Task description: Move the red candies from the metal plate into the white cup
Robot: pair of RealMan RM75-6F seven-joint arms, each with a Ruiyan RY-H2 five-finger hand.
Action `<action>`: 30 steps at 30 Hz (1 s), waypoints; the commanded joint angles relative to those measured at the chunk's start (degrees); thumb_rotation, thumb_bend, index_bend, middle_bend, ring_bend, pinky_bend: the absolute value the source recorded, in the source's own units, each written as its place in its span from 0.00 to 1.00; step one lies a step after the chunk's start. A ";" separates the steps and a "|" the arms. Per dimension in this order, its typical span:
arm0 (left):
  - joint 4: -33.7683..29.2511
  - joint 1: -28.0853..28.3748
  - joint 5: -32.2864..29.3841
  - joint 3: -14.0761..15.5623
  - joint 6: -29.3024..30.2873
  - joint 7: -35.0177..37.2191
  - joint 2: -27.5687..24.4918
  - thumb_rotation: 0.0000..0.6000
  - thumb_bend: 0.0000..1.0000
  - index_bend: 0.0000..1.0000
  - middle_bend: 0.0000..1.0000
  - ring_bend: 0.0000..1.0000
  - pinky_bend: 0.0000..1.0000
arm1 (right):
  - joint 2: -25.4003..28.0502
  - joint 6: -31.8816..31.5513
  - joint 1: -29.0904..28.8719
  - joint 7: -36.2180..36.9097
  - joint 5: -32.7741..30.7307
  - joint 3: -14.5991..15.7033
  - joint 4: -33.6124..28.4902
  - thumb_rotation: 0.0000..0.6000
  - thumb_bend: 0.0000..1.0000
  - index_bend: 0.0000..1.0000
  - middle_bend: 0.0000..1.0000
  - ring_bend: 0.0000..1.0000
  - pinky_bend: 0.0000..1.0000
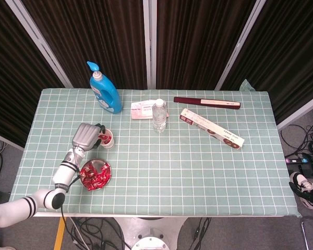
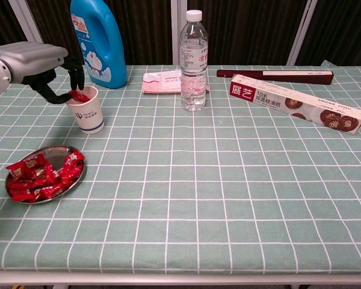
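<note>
A metal plate (image 2: 59, 153) (image 1: 104, 164) near the table's front left holds several red candies (image 2: 36, 176) (image 1: 94, 176). The white cup (image 2: 88, 112) (image 1: 109, 142) stands just behind it. My left hand (image 2: 42, 65) (image 1: 87, 136) hovers over the cup's left rim and pinches one red candy (image 2: 79, 96) right at the cup's mouth. In the head view the hand covers part of the cup. My right hand shows only at the head view's right edge.
A blue detergent bottle (image 2: 98, 41) stands behind the cup. A clear water bottle (image 2: 194, 60), a pink packet (image 2: 163, 81), a long white box (image 2: 296, 104) and a dark red box (image 2: 275, 76) lie across the back and right of the green checked table (image 2: 228, 180).
</note>
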State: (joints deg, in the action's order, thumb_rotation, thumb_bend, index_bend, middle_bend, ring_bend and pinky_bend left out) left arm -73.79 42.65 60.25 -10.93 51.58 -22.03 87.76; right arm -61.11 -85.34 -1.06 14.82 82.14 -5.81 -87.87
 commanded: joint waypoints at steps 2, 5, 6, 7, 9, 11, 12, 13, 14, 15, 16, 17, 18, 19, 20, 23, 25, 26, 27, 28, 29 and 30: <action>-1.31 -0.29 -0.05 0.21 0.52 0.13 -0.80 1.00 0.40 0.38 0.42 0.89 1.00 | 0.04 0.01 -0.06 -0.13 0.03 -0.06 -0.17 1.00 0.13 0.14 0.20 0.10 0.42; -3.16 -1.09 1.27 0.26 2.37 1.25 -1.86 1.00 0.40 0.37 0.41 0.89 1.00 | 0.07 0.09 -0.09 -0.35 -0.06 -0.09 -0.33 1.00 0.13 0.14 0.20 0.10 0.42; -3.81 -1.46 1.94 0.32 3.23 1.70 -2.26 1.00 0.40 0.37 0.41 0.89 1.00 | 0.08 0.11 -0.13 -0.43 0.00 -0.09 -0.38 1.00 0.13 0.14 0.20 0.10 0.42; -4.49 -1.88 2.70 0.38 4.19 2.22 -2.71 1.00 0.40 0.37 0.41 0.89 1.00 | 0.09 0.11 -0.17 -0.49 0.07 -0.10 -0.44 1.00 0.13 0.14 0.20 0.10 0.42; -6.08 -3.09 4.56 0.64 6.59 3.53 -3.92 1.00 0.39 0.37 0.41 0.89 1.00 | 0.08 0.11 -0.26 -0.66 0.18 -0.13 -0.58 1.00 0.13 0.14 0.20 0.10 0.42; -7.56 -4.56 6.50 1.07 9.25 4.84 -5.27 1.00 0.37 0.37 0.41 0.89 1.00 | 0.11 0.28 -0.39 -0.92 0.15 -0.17 -0.72 1.00 0.13 0.14 0.20 0.10 0.42; -8.20 -5.24 7.27 1.31 10.30 5.44 -5.91 1.00 0.36 0.37 0.41 0.89 1.00 | 0.13 0.35 -0.49 -1.06 0.21 -0.18 -0.81 1.00 0.13 0.14 0.20 0.10 0.42; -8.83 -5.96 7.90 1.57 11.29 5.99 -6.57 1.00 0.36 0.37 0.41 0.89 1.00 | 0.14 0.40 -0.58 -1.17 0.30 -0.19 -0.90 1.00 0.13 0.14 0.20 0.10 0.42; -9.58 -6.93 8.71 1.98 12.58 6.59 -7.44 1.00 0.35 0.37 0.41 0.89 1.00 | 0.15 0.46 -0.68 -1.31 0.42 -0.19 -1.02 1.00 0.13 0.14 0.20 0.10 0.42; -10.06 -7.66 9.30 2.34 13.45 7.05 -8.07 1.00 0.34 0.37 0.41 0.89 1.00 | 0.15 0.47 -0.74 -1.38 0.49 -0.20 -1.08 1.00 0.13 0.14 0.20 0.10 0.42; -10.52 -8.40 9.77 2.72 14.22 7.52 -8.67 1.00 0.33 0.37 0.41 0.89 1.00 | 0.13 0.49 -0.79 -1.43 0.52 -0.22 -1.11 1.00 0.13 0.14 0.20 0.10 0.42; -11.13 -9.38 10.37 3.24 15.16 8.18 -9.46 1.00 0.32 0.37 0.41 0.89 1.00 | 0.12 0.57 -0.86 -1.49 0.53 -0.22 -1.14 1.00 0.13 0.14 0.20 0.10 0.42; -11.53 -10.15 10.87 3.67 15.93 8.70 -9.97 1.00 0.31 0.37 0.42 0.89 1.00 | 0.13 0.63 -0.90 -1.55 0.53 -0.22 -1.17 1.00 0.13 0.14 0.20 0.10 0.42; -11.83 -10.91 11.41 4.14 16.67 9.18 -10.39 1.00 0.30 0.37 0.42 0.89 1.00 | 0.13 0.66 -0.95 -1.62 0.56 -0.22 -1.21 1.00 0.13 0.14 0.20 0.10 0.42; -12.10 -11.83 12.22 4.92 17.46 9.58 -10.88 1.00 0.29 0.38 0.42 0.89 1.00 | 0.14 0.65 -0.99 -1.67 0.60 -0.23 -1.28 1.00 0.13 0.14 0.20 0.10 0.42; -12.50 -13.62 14.38 7.33 18.26 9.81 -11.61 1.00 0.27 0.38 0.43 0.89 1.00 | 0.16 0.71 -1.12 -1.87 0.66 -0.26 -1.44 1.00 0.13 0.14 0.20 0.10 0.42; -12.65 -14.43 15.56 8.72 18.36 9.59 -11.65 1.00 0.26 0.38 0.43 0.89 1.00 | 0.13 0.72 -1.17 -1.86 0.75 -0.23 -1.44 1.00 0.13 0.14 0.20 0.10 0.42; -12.76 -14.86 16.18 9.46 18.31 9.51 -11.52 1.00 0.26 0.38 0.43 0.89 1.00 | 0.12 0.76 -1.18 -1.84 0.77 -0.19 -1.41 1.00 0.13 0.14 0.20 0.10 0.42; -12.80 -15.10 16.67 9.98 18.19 9.44 -11.34 1.00 0.26 0.38 0.43 0.89 1.00 | 0.12 0.80 -1.20 -1.83 0.76 -0.17 -1.37 1.00 0.13 0.14 0.20 0.10 0.42; -12.78 -15.27 17.19 10.47 18.02 9.34 -11.08 1.00 0.26 0.38 0.43 0.89 1.00 | 0.12 0.82 -1.21 -1.81 0.77 -0.16 -1.35 1.00 0.13 0.14 0.20 0.10 0.42; -12.63 -15.40 17.86 11.10 17.66 9.11 -10.63 1.00 0.26 0.38 0.43 0.89 1.00 | 0.12 0.82 -1.24 -1.77 0.83 -0.15 -1.36 1.00 0.13 0.14 0.20 0.10 0.42; -12.45 -15.42 18.29 11.50 17.29 8.85 -10.24 1.00 0.26 0.38 0.43 0.89 1.00 | 0.13 0.78 -1.26 -1.74 0.90 -0.15 -1.37 1.00 0.13 0.14 0.20 0.10 0.42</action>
State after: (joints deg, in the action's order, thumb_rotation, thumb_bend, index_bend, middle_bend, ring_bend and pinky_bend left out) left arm -86.36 27.45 78.06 0.13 69.25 -12.89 77.08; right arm -60.98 -84.55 -2.31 13.07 83.02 -5.96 -89.23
